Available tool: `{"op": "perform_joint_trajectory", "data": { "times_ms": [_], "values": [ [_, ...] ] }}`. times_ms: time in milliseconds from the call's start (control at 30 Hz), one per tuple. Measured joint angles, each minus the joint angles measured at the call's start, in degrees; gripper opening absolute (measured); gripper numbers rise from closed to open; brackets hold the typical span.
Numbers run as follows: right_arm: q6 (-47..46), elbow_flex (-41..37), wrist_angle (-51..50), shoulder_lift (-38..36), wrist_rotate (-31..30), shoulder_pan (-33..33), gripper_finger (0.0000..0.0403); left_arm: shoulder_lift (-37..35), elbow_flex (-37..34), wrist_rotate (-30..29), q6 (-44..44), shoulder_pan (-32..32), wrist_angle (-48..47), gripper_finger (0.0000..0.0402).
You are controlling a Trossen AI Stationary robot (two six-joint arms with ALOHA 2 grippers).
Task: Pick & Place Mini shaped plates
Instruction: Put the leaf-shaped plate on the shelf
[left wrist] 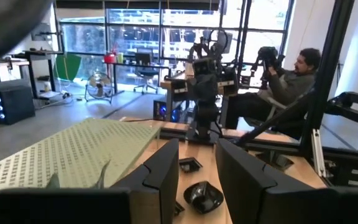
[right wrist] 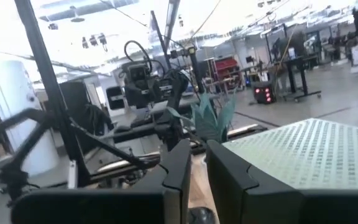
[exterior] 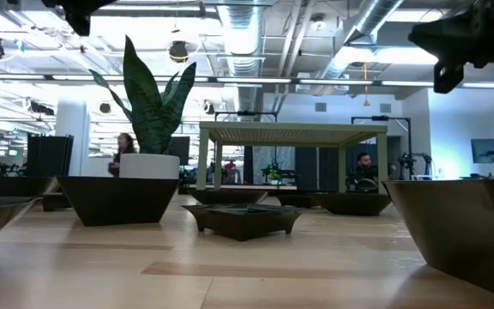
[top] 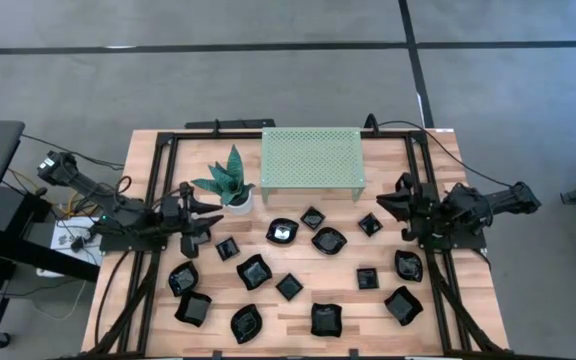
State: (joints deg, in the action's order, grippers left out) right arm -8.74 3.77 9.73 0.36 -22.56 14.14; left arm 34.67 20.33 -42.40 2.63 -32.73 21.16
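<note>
Overhead, wooden table (top: 388,310) strewn with mini shaped plates (top: 254,271), both grippers' jaws narrowly apart.

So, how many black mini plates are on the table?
14 mini plates: four in front of the green shelf, six across the middle, four along the near edge. Others may be hidden.

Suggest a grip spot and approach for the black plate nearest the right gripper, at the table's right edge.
Take the plate by its raised rim, coming straight down with one finger inside the bowl and one outside. It lies flat and shallow, so a side approach would likely find little to pinch. The rim side toward the table centre looks freer than the side by the frame rail. The right gripper sits just behind it.
</note>
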Motion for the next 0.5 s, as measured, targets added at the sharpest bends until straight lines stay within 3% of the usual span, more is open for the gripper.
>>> {"op": "perform_joint_trajectory", "data": {
  "times_ms": [167,367,500],
  "values": [
    [8.65,0.02,2.18,-0.02,0.41,-1.03,0.0047,-0.58,0.14,-0.03,0.09,0.00,-0.03,0.0108],
    [10.74,0.02,9.92,1.82,11.31,-2.52,0.0058,-0.54,0.14,-0.01,-0.07,0.00,-0.05,0.0108],
    [11.91,0.14,20.40,9.42,16.74,-2.57,0.0092,-0.54,0.14,-0.01,-0.07,0.11,-0.03,0.0108]
  ]
}}
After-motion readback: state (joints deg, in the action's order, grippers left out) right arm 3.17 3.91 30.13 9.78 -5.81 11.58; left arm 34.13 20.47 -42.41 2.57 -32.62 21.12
